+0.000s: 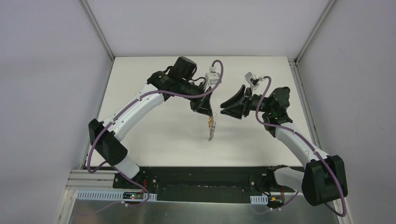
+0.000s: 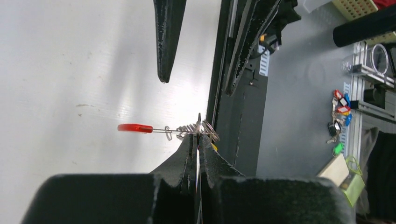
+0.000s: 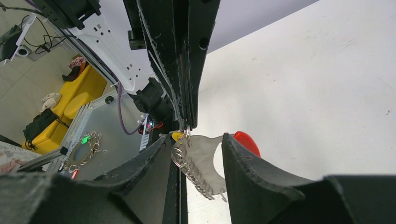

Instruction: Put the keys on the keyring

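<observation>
My left gripper (image 1: 206, 111) is shut on the keyring (image 1: 211, 129) and holds it above the middle of the white table, with the chain dangling below. In the left wrist view the shut gripper (image 2: 199, 134) pinches a silver ring, and the red band (image 2: 135, 128) and grey chain (image 2: 187, 129) stick out to the left. The key's yellow head (image 2: 214, 147) peeks out beside the fingertips. My right gripper (image 1: 227, 105) is open, just right of the left one. In the right wrist view the open gripper (image 3: 196, 138) straddles the hanging chain (image 3: 196, 171), with the red band (image 3: 246, 141) and yellow key head (image 3: 177, 136) near it.
The table (image 1: 154, 140) is white, with a black rail (image 1: 201, 177) along its near edge. Grey walls close in the back and sides. Off the table lie a bunch of coloured key tags (image 2: 340, 108) and a chain with a green tag (image 3: 86, 142).
</observation>
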Robot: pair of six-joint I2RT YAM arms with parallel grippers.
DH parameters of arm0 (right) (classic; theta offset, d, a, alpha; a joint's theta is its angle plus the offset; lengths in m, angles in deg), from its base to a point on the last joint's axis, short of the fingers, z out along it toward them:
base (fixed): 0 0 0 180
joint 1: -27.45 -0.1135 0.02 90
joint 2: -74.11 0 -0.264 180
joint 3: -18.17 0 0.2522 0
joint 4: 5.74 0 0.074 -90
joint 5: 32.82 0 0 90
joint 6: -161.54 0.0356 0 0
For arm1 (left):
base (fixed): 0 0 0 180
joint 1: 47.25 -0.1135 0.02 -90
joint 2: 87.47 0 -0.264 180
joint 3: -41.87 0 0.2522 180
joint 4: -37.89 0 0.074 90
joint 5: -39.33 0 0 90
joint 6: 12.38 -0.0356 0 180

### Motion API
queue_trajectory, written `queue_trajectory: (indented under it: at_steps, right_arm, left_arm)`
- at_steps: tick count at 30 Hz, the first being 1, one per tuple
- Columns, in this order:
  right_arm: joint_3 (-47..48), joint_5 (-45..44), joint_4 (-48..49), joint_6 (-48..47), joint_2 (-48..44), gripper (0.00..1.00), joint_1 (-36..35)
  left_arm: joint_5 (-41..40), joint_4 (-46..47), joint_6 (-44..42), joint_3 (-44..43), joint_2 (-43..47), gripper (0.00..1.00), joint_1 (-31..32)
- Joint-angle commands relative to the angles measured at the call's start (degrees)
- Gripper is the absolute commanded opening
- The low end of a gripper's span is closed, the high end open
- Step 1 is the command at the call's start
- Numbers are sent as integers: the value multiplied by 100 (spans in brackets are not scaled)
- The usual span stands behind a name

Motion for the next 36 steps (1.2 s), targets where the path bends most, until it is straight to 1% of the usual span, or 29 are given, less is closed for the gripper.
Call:
queue_trajectory:
  at_steps: [1,3,6,8,13,27,30,32,36]
  right_arm:
    - [324,390,-444,-619,-159,47,-115]
    - [367,454,-825,-927,-174,47,-205]
    - [425,456,-1350,-1370,-195,44,-325]
    - [444,457,-1483,-1470,-194,42,-363]
    - [435,470,-1531,-1506,-196,33,-418]
    - [425,445,-1537,-1480,-110,22,-533]
    - [416,444,-1541,-1485,-87,18,-563]
    - [408,444,-1541,-1500,-82,13,-581]
    - [398,423,-1550,-1529,-65,9,-607]
  left_arm:
    - [-239,-876,-306,-686,-254,0,188]
    - [-244,-1002,-223,-879,-372,0,235]
    - [-196,-1016,-111,-983,-462,0,302]
    - [-208,-1011,-84,-1010,-490,0,356]
    - [-205,-996,-35,-1045,-542,0,404]
    - [-188,-979,-76,-1004,-646,0,444]
    - [-178,-960,-73,-997,-661,0,439]
    - [-171,-944,-72,-995,-662,0,443]
    - [-173,-933,-56,-981,-662,0,443]
